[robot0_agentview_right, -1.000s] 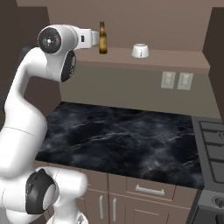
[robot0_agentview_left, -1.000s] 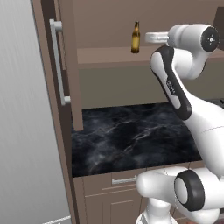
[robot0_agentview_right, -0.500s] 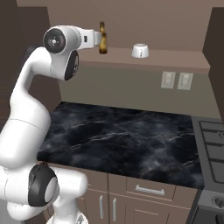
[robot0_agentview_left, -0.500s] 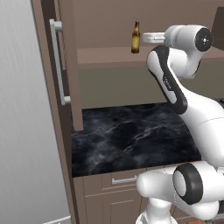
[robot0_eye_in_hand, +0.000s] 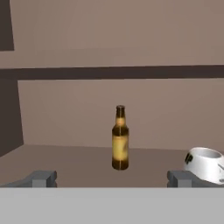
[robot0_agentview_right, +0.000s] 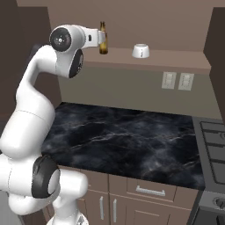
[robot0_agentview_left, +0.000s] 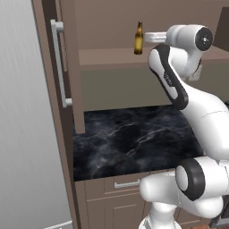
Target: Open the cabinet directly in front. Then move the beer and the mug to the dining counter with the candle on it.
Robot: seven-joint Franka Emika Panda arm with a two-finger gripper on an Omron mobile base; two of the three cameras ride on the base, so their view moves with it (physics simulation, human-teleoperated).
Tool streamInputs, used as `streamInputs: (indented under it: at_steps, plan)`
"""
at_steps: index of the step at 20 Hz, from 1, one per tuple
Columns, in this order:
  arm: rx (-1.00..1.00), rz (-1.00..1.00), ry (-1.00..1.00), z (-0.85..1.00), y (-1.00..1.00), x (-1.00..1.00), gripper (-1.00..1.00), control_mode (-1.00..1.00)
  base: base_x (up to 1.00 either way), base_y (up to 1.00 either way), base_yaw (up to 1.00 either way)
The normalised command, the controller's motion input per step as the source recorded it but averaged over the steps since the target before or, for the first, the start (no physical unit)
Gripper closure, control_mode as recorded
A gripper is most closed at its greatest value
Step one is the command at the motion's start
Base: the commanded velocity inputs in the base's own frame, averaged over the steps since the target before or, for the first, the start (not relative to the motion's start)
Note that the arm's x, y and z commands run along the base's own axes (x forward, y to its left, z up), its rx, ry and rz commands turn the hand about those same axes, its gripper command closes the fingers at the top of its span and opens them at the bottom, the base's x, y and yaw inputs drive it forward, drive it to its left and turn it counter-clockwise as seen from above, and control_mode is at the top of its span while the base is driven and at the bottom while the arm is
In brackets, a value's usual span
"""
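Note:
The cabinet stands open, its door (robot0_agentview_left: 67,67) with a long silver handle swung out to the left. On its lower shelf (robot0_agentview_right: 176,59) the amber beer (robot0_agentview_left: 138,38) (robot0_agentview_right: 103,38) (robot0_eye_in_hand: 120,138) stands upright. The white mug (robot0_agentview_right: 140,51) (robot0_eye_in_hand: 204,164) sits a little to its right. My gripper (robot0_eye_in_hand: 111,179) (robot0_agentview_left: 148,38) (robot0_agentview_right: 97,37) is level with the shelf, just short of the bottle, which lies centred ahead of the wide gap. Its jaws are open with nothing between them. The dining counter and the candle are out of view.
A black marble worktop (robot0_agentview_left: 134,143) over brown drawers lies below the cabinet. A tall grey panel (robot0_agentview_left: 22,112) fills the left side. Wall sockets (robot0_agentview_right: 177,81) sit under the shelf, and a stove (robot0_agentview_right: 213,145) is at the right.
The hand has crept slightly closer to the beer at shelf height. The bottle and the mug have not moved, and the jaws stay open.

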Motion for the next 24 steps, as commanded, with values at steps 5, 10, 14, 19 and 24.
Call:
streamInputs:
  at_steps: [5, 10, 14, 19, 24]
  plan:
    - [0.0, 0.0, 0.0, 0.0, -0.03, 0.23, -1.0, -1.0, 0.0, 0.0, 0.0]
    - [0.0, 0.0, 0.0, -0.01, 0.0, 0.25, -1.0, -1.0, 0.0, 0.0, 0.0]
    - [0.0, 0.0, 0.0, 0.0, 0.0, 0.26, -1.0, -1.0, 0.0, 0.0, 0.0]
    - [0.0, 0.0, 0.0, 0.0, 0.0, 0.25, -1.0, -1.0, 0.0, 0.0, 0.0]
    - [0.0, 0.0, 0.0, 0.0, 0.0, 0.21, -1.0, -1.0, 0.0, 0.0, 0.0]
